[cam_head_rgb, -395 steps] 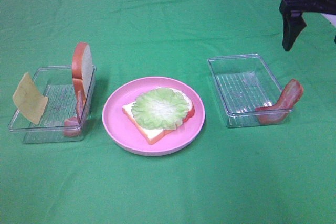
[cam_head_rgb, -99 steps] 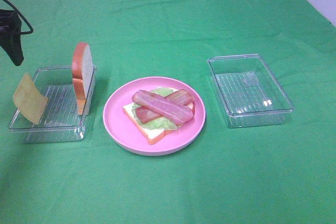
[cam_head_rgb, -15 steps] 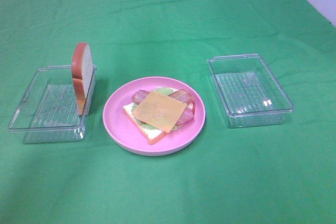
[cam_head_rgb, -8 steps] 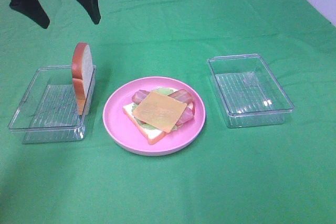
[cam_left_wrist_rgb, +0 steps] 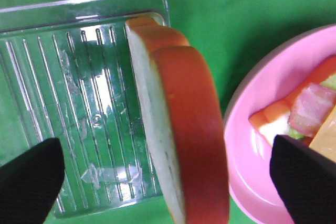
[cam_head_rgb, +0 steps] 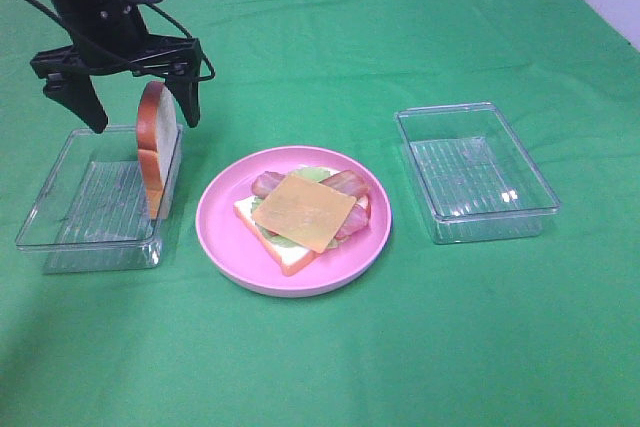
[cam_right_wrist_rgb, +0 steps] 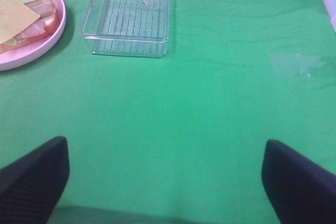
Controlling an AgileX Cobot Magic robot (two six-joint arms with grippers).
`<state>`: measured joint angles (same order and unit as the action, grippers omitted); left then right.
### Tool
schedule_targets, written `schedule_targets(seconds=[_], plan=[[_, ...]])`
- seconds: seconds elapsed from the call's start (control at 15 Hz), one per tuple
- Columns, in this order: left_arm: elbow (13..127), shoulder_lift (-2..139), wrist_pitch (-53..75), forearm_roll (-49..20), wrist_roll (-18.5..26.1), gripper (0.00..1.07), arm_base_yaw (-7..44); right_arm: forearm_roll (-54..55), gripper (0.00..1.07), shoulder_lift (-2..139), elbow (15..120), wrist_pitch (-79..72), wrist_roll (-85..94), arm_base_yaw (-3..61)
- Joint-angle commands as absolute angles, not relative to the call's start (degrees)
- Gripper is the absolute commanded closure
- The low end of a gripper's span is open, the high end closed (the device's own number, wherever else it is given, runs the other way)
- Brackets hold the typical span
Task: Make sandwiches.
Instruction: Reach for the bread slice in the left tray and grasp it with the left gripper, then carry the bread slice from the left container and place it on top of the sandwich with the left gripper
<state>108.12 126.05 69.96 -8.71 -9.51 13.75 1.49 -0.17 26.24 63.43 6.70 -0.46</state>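
Standing on edge in the left clear tray point(cam_head_rgb: 60, 217), one bread slice point(cam_head_rgb: 156, 147) — white face, orange-brown crust — leans against the tray's wall by the pink plate point(cam_head_rgb: 225, 247). On that plate lies the other bread slice point(cam_head_rgb: 285, 252), with lettuce point(cam_head_rgb: 312, 175), two bacon strips point(cam_head_rgb: 345, 183) and one yellow cheese square point(cam_head_rgb: 304, 210) stacked on top. A second clear tray point(cam_head_rgb: 475, 172) sits right of the plate, nothing in it. The left gripper point(cam_head_rgb: 140, 112) straddles the upright slice, jaws spread wide — gripping nothing. The right gripper point(cam_right_wrist_rgb: 165, 182) hangs open over bare green cloth point(cam_right_wrist_rgb: 210, 103).
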Motion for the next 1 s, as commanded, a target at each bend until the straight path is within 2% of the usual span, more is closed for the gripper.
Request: schedule_targets(seconds=[0.07, 0.13, 0.27, 0.4, 0.47, 0.53, 0.6, 0.67, 1.0], plan=[[107.72, 127.25, 69.27, -9.11, -9.97, 0.07, 13.75, 1.60, 0.12, -1.95, 26.07, 63.03, 6.93, -0.69], [107.72, 127.60, 68.98, -9.11, -9.97, 0.10, 13.75, 1.60, 0.12, -1.95, 26.07, 63.03, 6.93, -0.69], [107.72, 127.77, 68.35, -9.11, -11.29, 0.28, 13.75, 1.60, 0.12, -1.95, 26.07, 63.03, 6.93, -0.69], [107.72, 127.77, 68.35, -9.05, -11.23, 0.59, 13.75, 1.60, 0.12, -1.95, 26.07, 63.03, 6.93, -0.69], [107.72, 127.65, 68.30, -8.71, -11.23, 0.82, 13.75, 1.60, 0.12, -1.95, 26.07, 63.03, 6.93, -0.69], [107.72, 127.65, 68.30, -8.71, -11.23, 0.82, 13.75, 1.60, 0.12, -1.95, 26.07, 63.03, 6.93, -0.69], [107.72, 126.97, 68.47, -8.08, -11.23, 1.04, 13.75, 1.60, 0.12, -1.95, 26.07, 63.03, 6.93, -0.69], [107.72, 126.45, 68.81, -7.68, -11.23, 1.07, 13.75, 1.60, 0.12, -1.95, 26.07, 63.03, 6.93, -0.69], [109.72, 123.70, 75.80, -7.51, -11.29, 1.06, 13.75, 1.60, 0.12, -1.95, 26.07, 63.03, 6.93, -0.69]])
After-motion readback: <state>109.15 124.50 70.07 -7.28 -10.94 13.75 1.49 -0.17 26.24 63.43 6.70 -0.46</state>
